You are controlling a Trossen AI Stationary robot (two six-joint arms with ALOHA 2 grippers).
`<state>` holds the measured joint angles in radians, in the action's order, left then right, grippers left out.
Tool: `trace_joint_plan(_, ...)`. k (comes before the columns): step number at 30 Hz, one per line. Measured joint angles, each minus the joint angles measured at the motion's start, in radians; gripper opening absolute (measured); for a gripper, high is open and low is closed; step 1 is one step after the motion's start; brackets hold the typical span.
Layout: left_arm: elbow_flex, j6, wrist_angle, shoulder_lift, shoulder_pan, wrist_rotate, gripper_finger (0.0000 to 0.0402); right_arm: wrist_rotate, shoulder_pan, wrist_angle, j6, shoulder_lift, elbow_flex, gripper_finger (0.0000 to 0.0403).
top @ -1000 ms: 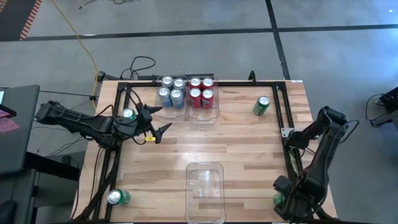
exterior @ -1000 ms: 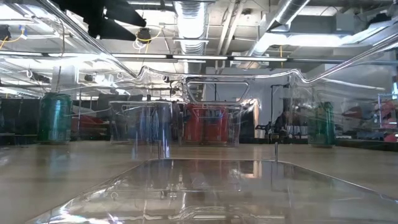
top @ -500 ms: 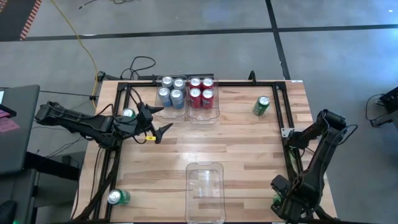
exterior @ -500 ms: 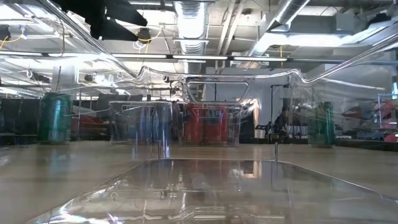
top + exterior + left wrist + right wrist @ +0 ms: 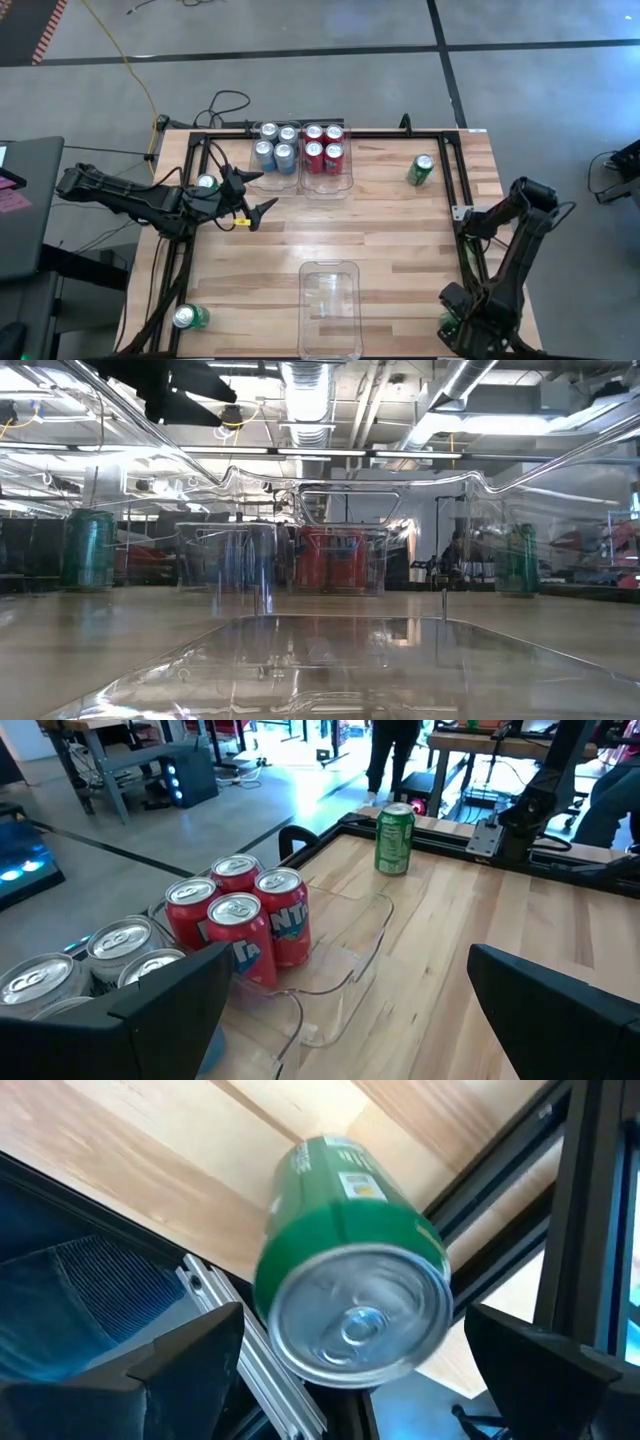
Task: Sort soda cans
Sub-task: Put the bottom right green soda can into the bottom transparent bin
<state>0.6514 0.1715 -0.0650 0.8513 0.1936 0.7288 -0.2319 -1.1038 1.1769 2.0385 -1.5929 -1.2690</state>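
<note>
Little has shifted since the earlier frame: only the right arm has settled slightly lower at the counter's (image 5: 400,230) near right corner, and every can keeps its place.

Four silver-blue cans (image 5: 275,146) stand upright in a clear rectangular bin (image 5: 262,181) at the far edge, touching one another. Four red cans (image 5: 240,920) fill the adjoining clear bin (image 5: 345,182) in the same way. A third clear bin (image 5: 329,272), smooth-walled with rounded corners, sits at the near edge.

One green can (image 5: 421,169) stands alone near the far right corner. Another green can (image 5: 189,317) is at the near left corner, and a third (image 5: 206,184) is at the left edge beside the left arm.

The right pincer (image 5: 350,1370), jaws spread wide, is poised over the silver top of a fourth green can (image 5: 350,1280), one dark finger to either side, neither touching it.

The left pincer (image 5: 262,191) hangs wide open just beside the silver-blue cans' bin, holding nothing.

The counter is pale wood planking, framed by black rails.
</note>
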Motion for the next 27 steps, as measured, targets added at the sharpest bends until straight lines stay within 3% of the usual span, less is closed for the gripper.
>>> trace_joint_plan(10,0.0,0.008,-0.005,0.0,0.0,0.0,0.0398,0.128,-0.033,-0.008,0.083,0.0,0.0,0.04)
trace_joint_plan(27,0.0,0.008,0.0,0.0,0.0,0.0,0.0398,0.099,-0.025,-0.033,-0.015,-0.108,-0.002,0.0349)
